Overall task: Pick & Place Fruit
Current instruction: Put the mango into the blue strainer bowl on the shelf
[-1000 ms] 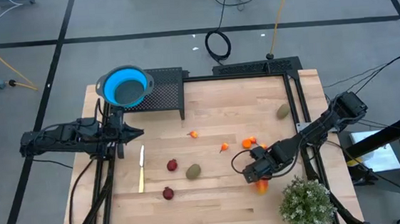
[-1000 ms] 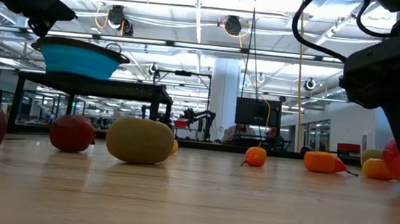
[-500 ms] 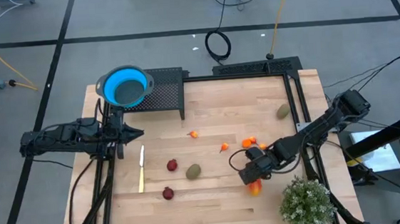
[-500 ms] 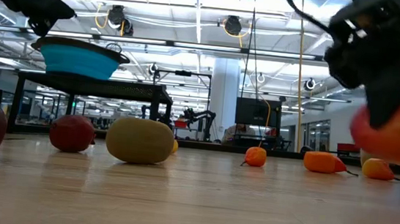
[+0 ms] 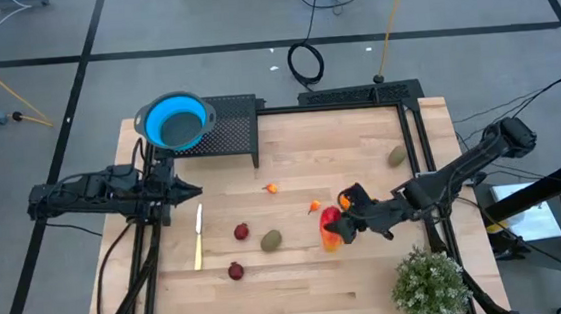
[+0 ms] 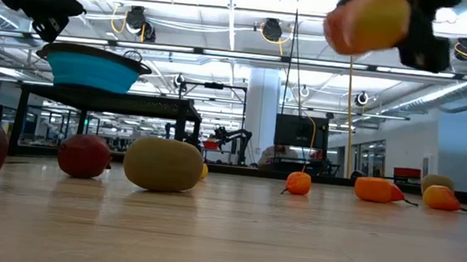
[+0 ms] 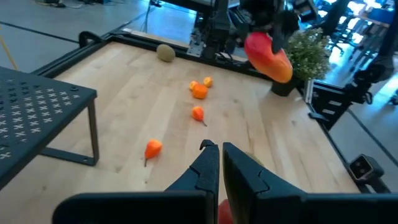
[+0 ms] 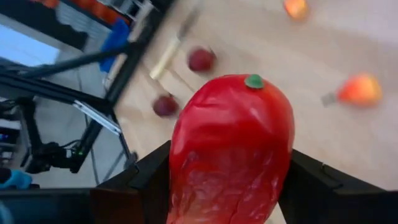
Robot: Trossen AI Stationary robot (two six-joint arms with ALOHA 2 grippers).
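The elongated red-orange fruit (image 5: 331, 228) hangs high above the table with my right gripper (image 5: 340, 224) shut on it. It also shows in the low view (image 6: 371, 22) and in the left wrist view (image 7: 267, 55). Two dark red round fruits (image 5: 241, 231) (image 5: 235, 271), an olive-green oval (image 5: 271, 240) and small orange pieces (image 5: 314, 207) lie on the wood. A second olive oval (image 5: 397, 155) lies at the far right. My left gripper (image 5: 195, 191) waits shut at the left side, above the table. My right gripper pinches the red-orange fruit between its two fingers, one finger (image 8: 146, 177) on each long side of its body (image 8: 186, 162). The fingers reach in from the table's right, slanting slightly down. The fruit is lifted clear, its green stem spot (image 8: 253, 81) pointing away from the wrist.
A slim pale knife (image 5: 198, 236) lies near the left gripper. The blue bowl (image 5: 173, 121) sits on a black perforated stand (image 5: 233, 126) at the far left. A potted plant (image 5: 429, 284) stands at the near right corner. A black frame (image 5: 414, 136) runs along the right edge.
My right gripper has risen from the table near the plant and gone toward the table's left, rolling its wrist on the way. The red-orange fruit has gone up with it, from resting on the wood to hanging well clear.
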